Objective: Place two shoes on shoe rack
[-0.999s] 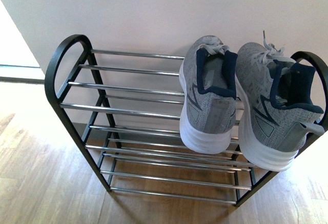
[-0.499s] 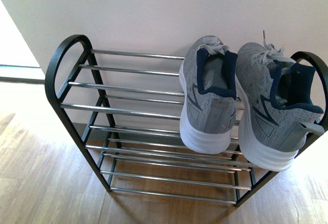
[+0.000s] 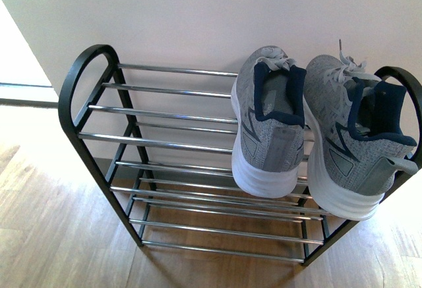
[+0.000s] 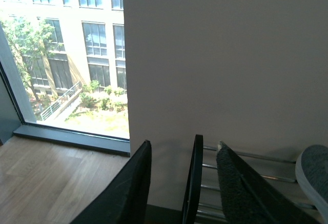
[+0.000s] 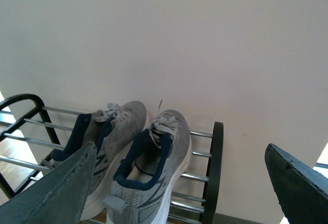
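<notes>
Inner shoe and outer shoe close side by side on top tier of rack, right end, toes to wall, heels overhanging front bar | rack on wood floor | left pincer parted, holding nothing | right pincer spread wide, empty, facing shoes

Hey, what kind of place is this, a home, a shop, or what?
Likely a home or office entryway: a shoe rack holding grey sneakers stands against a plain white wall on a wood floor, with a large window nearby.
</notes>
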### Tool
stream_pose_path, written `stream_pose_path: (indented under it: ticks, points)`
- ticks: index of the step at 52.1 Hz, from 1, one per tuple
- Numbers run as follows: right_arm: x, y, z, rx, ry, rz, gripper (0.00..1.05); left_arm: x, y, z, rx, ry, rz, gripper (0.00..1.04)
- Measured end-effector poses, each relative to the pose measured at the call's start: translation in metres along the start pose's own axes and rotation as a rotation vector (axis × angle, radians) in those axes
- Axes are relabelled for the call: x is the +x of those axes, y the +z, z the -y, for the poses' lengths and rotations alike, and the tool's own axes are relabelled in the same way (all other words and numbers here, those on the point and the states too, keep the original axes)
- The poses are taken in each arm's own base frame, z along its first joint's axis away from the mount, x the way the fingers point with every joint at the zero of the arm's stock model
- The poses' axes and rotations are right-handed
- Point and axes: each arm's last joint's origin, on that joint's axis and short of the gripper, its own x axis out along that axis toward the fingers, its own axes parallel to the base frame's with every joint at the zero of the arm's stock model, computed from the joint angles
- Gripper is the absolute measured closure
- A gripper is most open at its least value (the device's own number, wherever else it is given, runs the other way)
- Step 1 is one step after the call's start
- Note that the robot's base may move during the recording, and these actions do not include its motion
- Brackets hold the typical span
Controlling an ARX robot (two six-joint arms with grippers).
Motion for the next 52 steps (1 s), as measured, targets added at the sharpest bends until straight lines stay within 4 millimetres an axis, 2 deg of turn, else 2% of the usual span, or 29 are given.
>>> stream_pose_path:
  ticks: [10,30,36,52]
  points:
    - [0.000,0.000,0.000,0.000,0.000,0.000,0.09,-0.004,-0.021,-0.012,0.016,0.006,-0.005,1.04]
    - [0.000,0.000,0.000,0.000,0.000,0.000,0.09,-0.009,-0.040,-0.013,0.024,-0.002,-0.002,1.03]
    - [0.000,0.000,0.000,0.000,0.000,0.000,0.09,-0.018,-0.048,-0.013,0.025,-0.001,-0.019,1.03]
    - [0.000,0.000,0.000,0.000,0.000,0.000,0.09,-0.020,-0.053,-0.013,0.024,-0.001,0.000,1.03]
